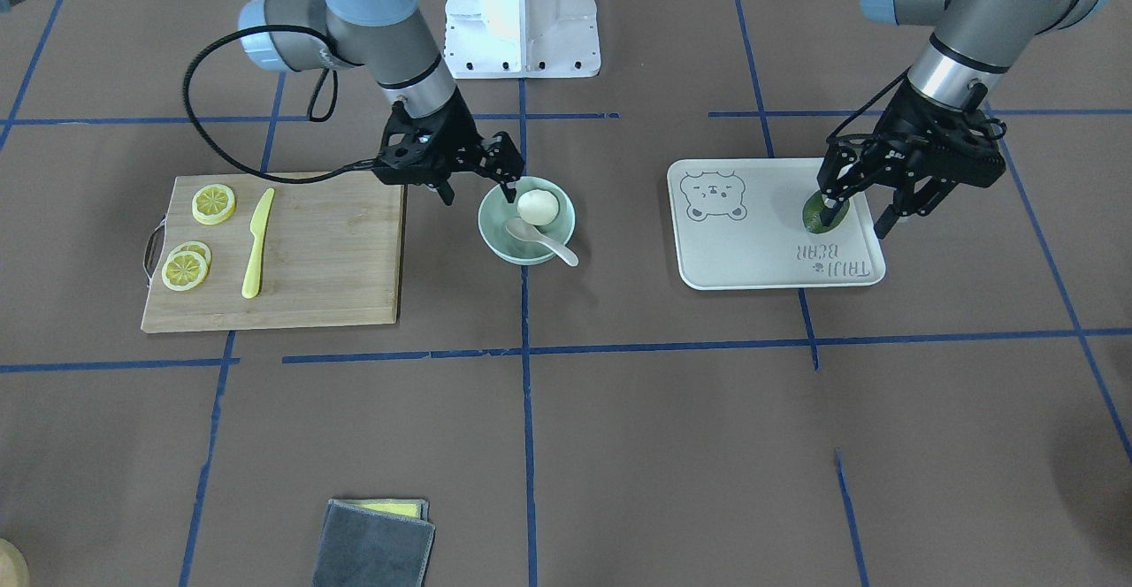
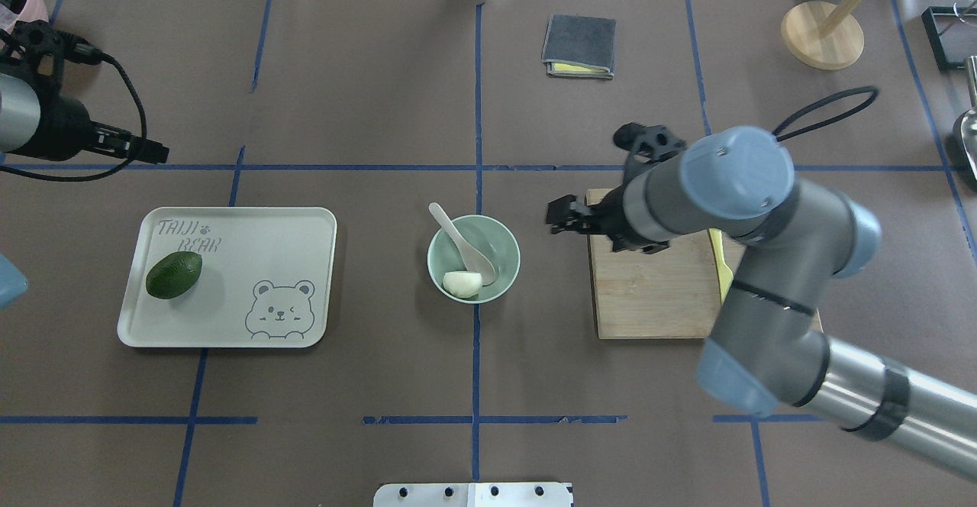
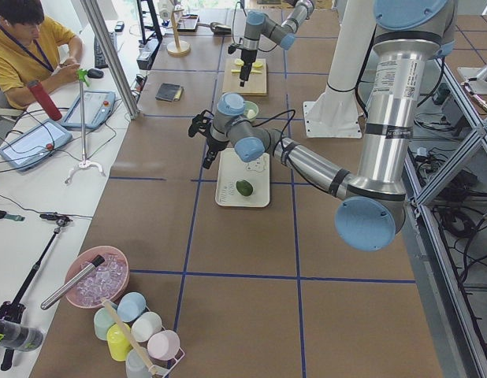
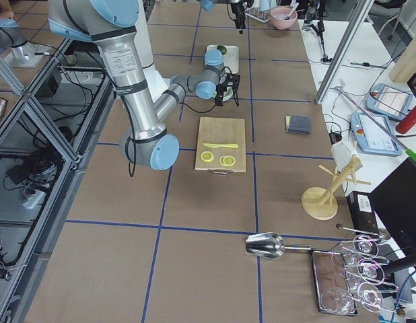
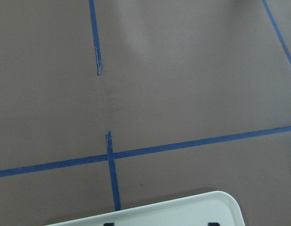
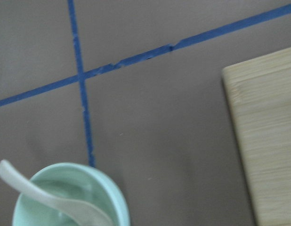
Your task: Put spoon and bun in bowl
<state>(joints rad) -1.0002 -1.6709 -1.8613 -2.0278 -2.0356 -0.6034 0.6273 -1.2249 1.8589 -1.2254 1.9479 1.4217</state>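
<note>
Round pale mint-green bowl (image 1: 492, 232) sits mid-table w/ the small white pleated bun (image 1: 539, 207) and off-white soup spoon (image 1: 541, 239) both inside (spoon handle pokes out over the rim). R gripper (image 1: 479, 196) hangs just beside the bowl, fingers spread, empty. L gripper (image 1: 855, 224) is above the white bear-print tray (image 1: 752, 251), likewise spread, holding nothing.

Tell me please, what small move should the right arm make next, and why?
Probably lift the right end effector up and away from the bowl. The bun and the spoon already lie inside it, the spoon's handle leaning over the rim, and the end effector is open and holds nothing, so nothing seems left to place.
</note>
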